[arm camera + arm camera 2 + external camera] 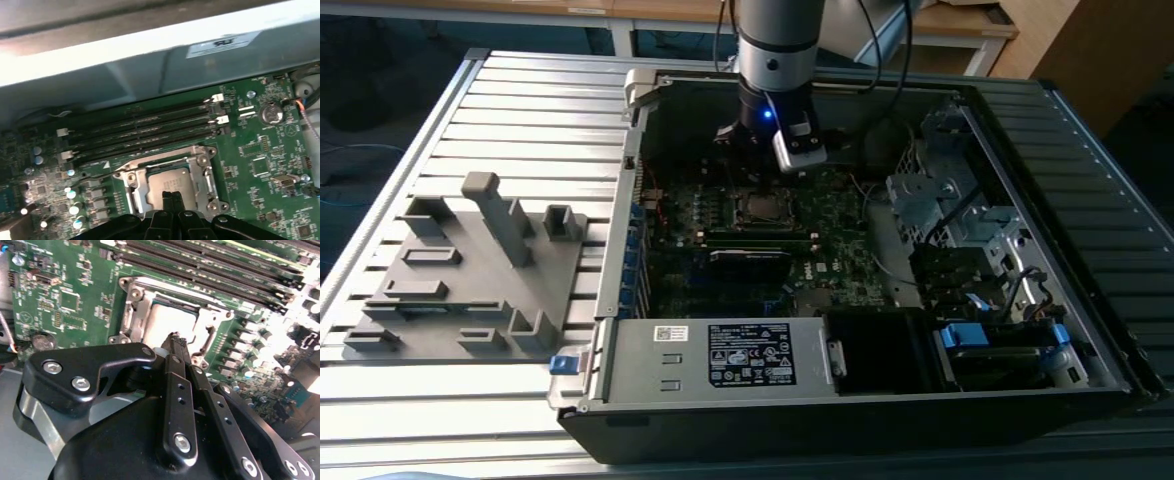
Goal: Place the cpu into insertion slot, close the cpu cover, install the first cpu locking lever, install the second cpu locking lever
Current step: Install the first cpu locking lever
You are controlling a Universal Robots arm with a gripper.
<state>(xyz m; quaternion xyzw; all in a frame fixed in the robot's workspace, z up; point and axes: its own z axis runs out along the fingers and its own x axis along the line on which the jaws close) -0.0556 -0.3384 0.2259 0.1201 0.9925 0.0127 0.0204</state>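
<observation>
The cpu [171, 181] [165, 322], a dull silver square, lies flat in the insertion slot [761, 207] on the green motherboard. The silvery cpu cover [139, 194] [131, 315] lies down around it, and the chip shows through its square opening. A thin wire locking lever [95, 173] sticks out from the socket's corner toward the capacitors; I cannot tell if it is latched. My gripper [170, 196] [175, 338] hangs just above the chip's edge, its two black fingers pressed together and shut with nothing between them. In the exterior view the gripper [755, 152] hovers inside the case, behind the socket.
Long black memory slots [142, 131] run beside the socket, near the case wall [150, 65]. A coin battery [270, 113] sits on the board. The open computer case [854, 410] holds drive cages and cables on the exterior view's right. A grey fixture [467, 270] stands outside, left.
</observation>
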